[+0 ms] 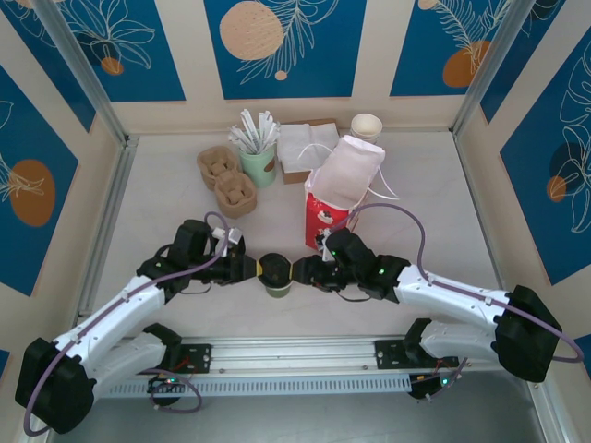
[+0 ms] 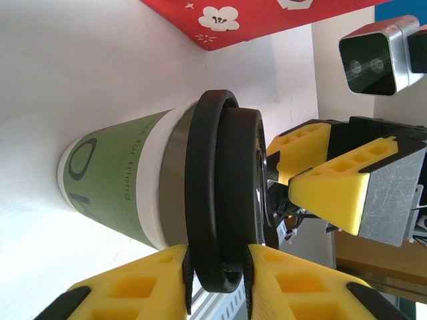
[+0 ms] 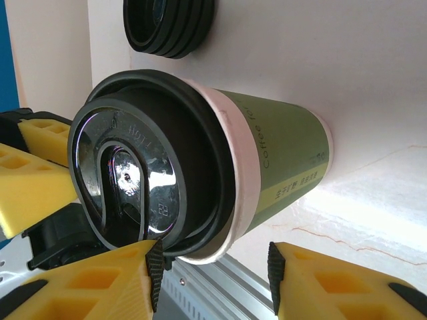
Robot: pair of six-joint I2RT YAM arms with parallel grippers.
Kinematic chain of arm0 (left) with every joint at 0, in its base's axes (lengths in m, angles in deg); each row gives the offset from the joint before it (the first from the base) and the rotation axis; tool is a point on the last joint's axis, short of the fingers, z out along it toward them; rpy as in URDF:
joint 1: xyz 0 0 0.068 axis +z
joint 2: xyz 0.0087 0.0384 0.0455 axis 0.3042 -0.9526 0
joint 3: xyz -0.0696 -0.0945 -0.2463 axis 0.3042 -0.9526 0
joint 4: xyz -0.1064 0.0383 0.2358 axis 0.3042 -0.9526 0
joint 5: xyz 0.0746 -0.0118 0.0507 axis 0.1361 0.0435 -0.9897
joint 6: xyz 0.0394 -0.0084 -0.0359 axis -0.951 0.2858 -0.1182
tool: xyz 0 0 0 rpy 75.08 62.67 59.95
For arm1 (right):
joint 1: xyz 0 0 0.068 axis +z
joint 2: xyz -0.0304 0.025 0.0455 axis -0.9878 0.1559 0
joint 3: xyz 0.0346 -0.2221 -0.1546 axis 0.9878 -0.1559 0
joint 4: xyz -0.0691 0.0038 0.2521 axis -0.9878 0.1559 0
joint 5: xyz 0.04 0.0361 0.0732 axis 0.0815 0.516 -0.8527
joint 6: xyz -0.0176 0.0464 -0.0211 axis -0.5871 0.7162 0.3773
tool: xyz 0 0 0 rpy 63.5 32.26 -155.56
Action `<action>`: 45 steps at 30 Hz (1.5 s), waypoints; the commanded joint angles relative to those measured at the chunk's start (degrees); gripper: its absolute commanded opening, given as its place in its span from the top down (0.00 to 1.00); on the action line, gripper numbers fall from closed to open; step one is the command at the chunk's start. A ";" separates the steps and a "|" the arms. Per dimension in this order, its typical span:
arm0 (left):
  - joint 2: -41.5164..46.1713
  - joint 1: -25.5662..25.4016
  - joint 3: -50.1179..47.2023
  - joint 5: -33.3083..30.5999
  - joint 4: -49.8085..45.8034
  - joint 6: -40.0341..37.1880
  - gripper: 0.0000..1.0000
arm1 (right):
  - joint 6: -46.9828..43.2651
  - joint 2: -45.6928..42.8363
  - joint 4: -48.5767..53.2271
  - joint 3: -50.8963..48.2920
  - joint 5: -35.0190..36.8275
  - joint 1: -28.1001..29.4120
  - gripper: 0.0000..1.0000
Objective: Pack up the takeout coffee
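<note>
The coffee cup (image 1: 276, 275) stands upright on the white table (image 1: 434, 203), near its front edge, midway between the two arms and just in front of a red paper bag (image 1: 334, 196) whose mouth gapes open to a white lining. The cup's side is olive green with a pale band at the top, and a round black lid (image 2: 227, 193) sits on it.

The left gripper (image 2: 217, 293) reaches in from the left at lid height. Its yellow fingers sit either side of the lid's rim, with the black pads (image 2: 186, 283) right against it. At this angle I cannot tell whether they are pinching the rim or only lying alongside it.

The right gripper (image 3: 213, 280) comes in from the opposite side with its jaws spread apart. One pad (image 3: 155, 273) is at the edge of the lid, the other (image 3: 274, 277) stands clear of the cup's side, so it is not gripping anything.

Behind the cup, a stack of loose black lids (image 3: 168, 27) lies on the table. Farther back are a pale green cup full of white sticks (image 1: 259, 159), two brown cardboard cup carriers (image 1: 227, 182), a pile of white napkins (image 1: 303, 148) and an empty white paper cup (image 1: 367, 125).
</note>
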 commanded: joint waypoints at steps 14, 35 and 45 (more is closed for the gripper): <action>-1.26 0.90 -1.38 0.33 1.09 -1.97 0.72 | 0.56 1.35 -0.88 2.74 -1.21 -0.26 0.52; -1.25 0.90 0.89 -0.51 -1.64 -5.71 0.55 | -0.02 3.60 0.68 5.15 -1.50 -0.14 0.49; -2.18 0.88 4.82 -2.12 -5.55 -9.21 0.39 | -0.88 4.17 3.21 6.63 -0.07 0.44 0.48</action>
